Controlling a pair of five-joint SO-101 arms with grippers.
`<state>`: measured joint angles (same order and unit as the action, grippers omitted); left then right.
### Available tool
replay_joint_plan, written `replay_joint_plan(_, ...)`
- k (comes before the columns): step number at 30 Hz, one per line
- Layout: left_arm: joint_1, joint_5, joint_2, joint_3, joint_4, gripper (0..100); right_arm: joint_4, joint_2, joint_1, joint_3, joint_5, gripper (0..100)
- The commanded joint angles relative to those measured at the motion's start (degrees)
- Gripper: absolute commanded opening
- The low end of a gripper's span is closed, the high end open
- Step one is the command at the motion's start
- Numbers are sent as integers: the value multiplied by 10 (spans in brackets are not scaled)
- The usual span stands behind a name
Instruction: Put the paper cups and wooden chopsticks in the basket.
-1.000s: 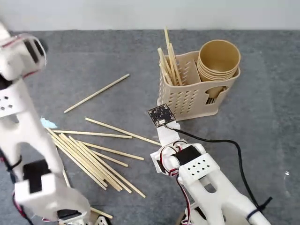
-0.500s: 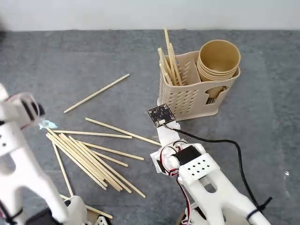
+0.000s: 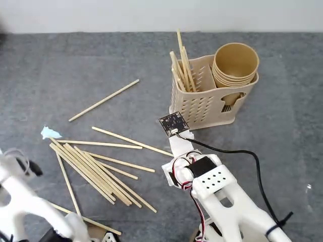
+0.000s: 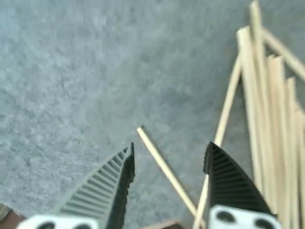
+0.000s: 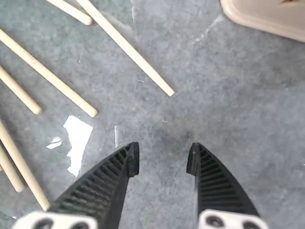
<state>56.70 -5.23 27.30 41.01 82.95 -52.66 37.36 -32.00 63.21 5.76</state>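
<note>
Chopsticks (image 3: 96, 174), thin, light and stiff, lie scattered toward eight o'clock on the grey mat (image 3: 282, 126). They will likely roll, so pinch one across its width near mid-length. One stick (image 4: 164, 169) lies between the spread fingers of the left gripper (image 4: 170, 147). Paper cups (image 3: 236, 63) sit stacked in the basket (image 3: 202, 108) at one o'clock, beside upright sticks. Right gripper (image 5: 163, 148) hangs parted above the mat. No writing is legible.
</note>
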Motion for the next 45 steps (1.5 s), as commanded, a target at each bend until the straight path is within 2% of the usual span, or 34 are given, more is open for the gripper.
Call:
replay_joint_plan(1,33,-30,25,35,-33,217,0,18,4,-2,-8,182)
replay_joint_plan(9,38,-51,25,146,-95,217,0,17,6,-2,-8,182)
replay_joint_plan(18,34,-50,25,283,-288,217,0,17,6,-2,-8,182)
replay_joint_plan(22,34,-49,23,286,-277,216,0,17,7,-2,-8,182)
replay_joint_plan(26,33,-49,21,314,-312,205,0,17,7,-2,-8,182)
replay_joint_plan(31,33,-50,20,326,-331,74,-1,17,6,-2,-8,182)
replay_joint_plan(34,33,-50,20,326,-330,32,-2,18,5,-2,-8,182)
replay_joint_plan(45,33,-47,20,326,-330,25,-3,18,5,-2,-8,182)
